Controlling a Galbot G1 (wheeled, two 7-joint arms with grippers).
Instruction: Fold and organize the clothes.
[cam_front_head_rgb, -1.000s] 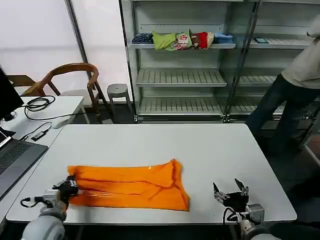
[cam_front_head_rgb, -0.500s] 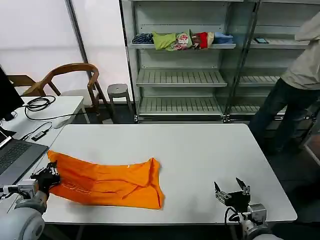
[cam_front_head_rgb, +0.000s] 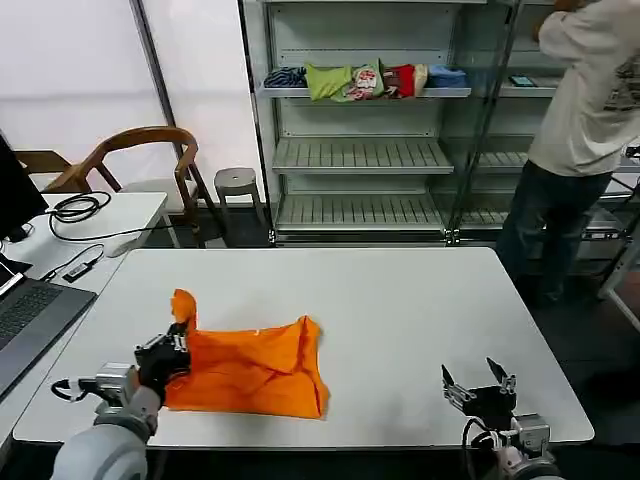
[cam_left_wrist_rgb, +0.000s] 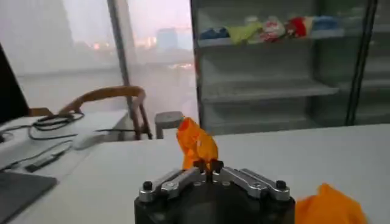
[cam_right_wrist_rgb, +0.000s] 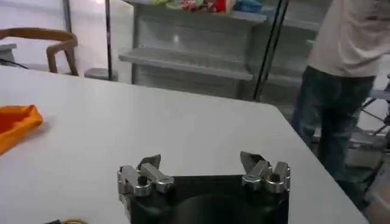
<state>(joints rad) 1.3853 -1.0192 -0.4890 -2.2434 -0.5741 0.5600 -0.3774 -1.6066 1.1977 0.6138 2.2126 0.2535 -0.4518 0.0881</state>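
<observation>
The clothes, one bright orange T-shirt (cam_front_head_rgb: 255, 367), lie bunched on the near left part of the white table (cam_front_head_rgb: 400, 300). My left gripper (cam_front_head_rgb: 176, 346) is shut on the shirt's left end, and a tuft of orange fabric (cam_left_wrist_rgb: 195, 143) stands up above its closed fingertips (cam_left_wrist_rgb: 207, 165). The shirt's far edge (cam_right_wrist_rgb: 15, 125) shows as an orange lump in the right wrist view. My right gripper (cam_front_head_rgb: 479, 387) hangs open over the near right part of the table, well away from the shirt, with nothing between its fingers (cam_right_wrist_rgb: 149, 163).
A side table (cam_front_head_rgb: 90, 215) at the left holds a laptop (cam_front_head_rgb: 30, 315) and cables. A wooden chair (cam_front_head_rgb: 150, 150) and a stool (cam_front_head_rgb: 237, 182) stand behind. Bundled garments (cam_front_head_rgb: 365, 80) lie on the metal shelving, where a person (cam_front_head_rgb: 580, 120) stands at the right.
My left gripper first pulled the shirt's end out to the left, then carried it back right over the shirt, bunching it shorter. The right gripper barely moved. The person stepped further into view.
</observation>
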